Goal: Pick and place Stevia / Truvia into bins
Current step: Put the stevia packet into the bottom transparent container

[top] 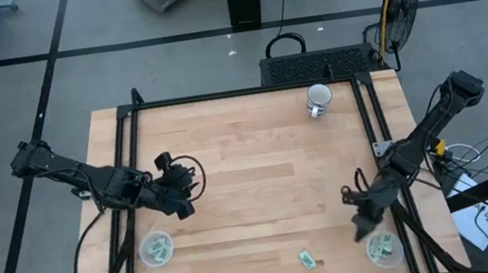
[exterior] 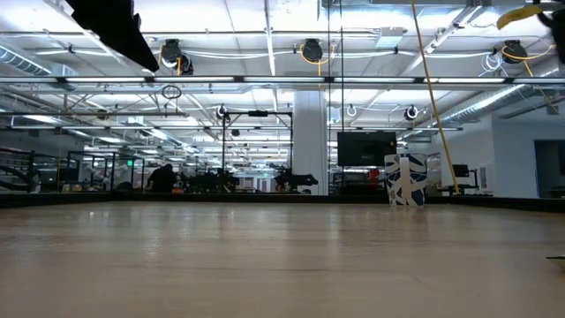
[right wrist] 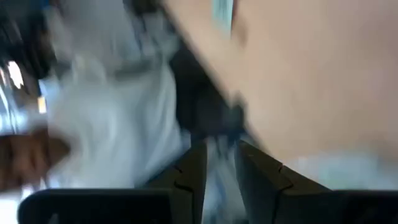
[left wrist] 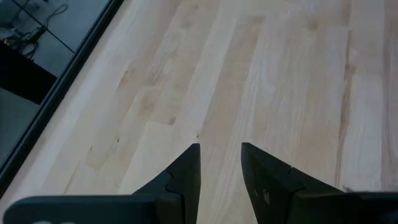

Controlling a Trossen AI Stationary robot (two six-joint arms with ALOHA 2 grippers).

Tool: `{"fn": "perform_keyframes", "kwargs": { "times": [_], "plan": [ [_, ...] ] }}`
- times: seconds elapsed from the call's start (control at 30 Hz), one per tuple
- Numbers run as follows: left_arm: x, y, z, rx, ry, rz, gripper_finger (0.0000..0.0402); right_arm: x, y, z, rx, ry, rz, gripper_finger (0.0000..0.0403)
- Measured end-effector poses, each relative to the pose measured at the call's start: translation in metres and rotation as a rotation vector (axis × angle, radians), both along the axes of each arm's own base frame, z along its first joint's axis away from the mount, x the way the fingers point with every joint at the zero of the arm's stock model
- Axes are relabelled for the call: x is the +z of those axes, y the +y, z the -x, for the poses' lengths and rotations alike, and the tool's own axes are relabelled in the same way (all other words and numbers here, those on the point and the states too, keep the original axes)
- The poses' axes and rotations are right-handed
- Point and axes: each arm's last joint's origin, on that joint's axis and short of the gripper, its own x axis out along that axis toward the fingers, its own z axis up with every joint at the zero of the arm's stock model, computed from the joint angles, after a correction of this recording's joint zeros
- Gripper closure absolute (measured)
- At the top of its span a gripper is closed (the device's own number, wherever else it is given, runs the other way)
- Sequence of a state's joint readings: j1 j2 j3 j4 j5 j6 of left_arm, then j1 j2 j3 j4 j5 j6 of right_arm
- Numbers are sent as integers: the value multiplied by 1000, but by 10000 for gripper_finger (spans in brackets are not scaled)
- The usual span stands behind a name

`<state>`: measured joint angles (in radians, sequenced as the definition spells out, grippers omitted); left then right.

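Worktop [top: 257,163]: pale wood butcher-block in a black frame, fills mid frame in the high view. Left arm comes in from the left edge, left pincer [top: 179,195] left of centre, over bare wood; its wrist view shows the fingers [left wrist: 186,171] slightly spread, holding nothing. Right arm from the right edge, right pincer [top: 362,227] lower right, just beside the right cup [top: 384,249]; narrow gap between fingers, can't tell if anything is in it. White mug [top: 318,99] top centre-right. Left cup [top: 155,248] lower left, sachets inside both cups. One sachet [top: 307,260] loose on wood, bottom centre
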<state>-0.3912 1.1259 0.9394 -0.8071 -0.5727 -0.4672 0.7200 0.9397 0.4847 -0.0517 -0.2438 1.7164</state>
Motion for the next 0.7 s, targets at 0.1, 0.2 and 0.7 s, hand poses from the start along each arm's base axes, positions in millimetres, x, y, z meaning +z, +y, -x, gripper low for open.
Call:
{"fn": "perform_keyframes", "kwargs": {
  "times": [0.1,0.2,0.7],
  "plan": [
    [0,0,0,-3,2,2,279,4,2,6,88,100,-101,335],
    [0,0,0,1,0,7,279,6,-1,11,62,203,-145,345],
    [0,0,0,-38,19,-28,279,-11,-4,43,13,696,-57,400]
  ]
}}
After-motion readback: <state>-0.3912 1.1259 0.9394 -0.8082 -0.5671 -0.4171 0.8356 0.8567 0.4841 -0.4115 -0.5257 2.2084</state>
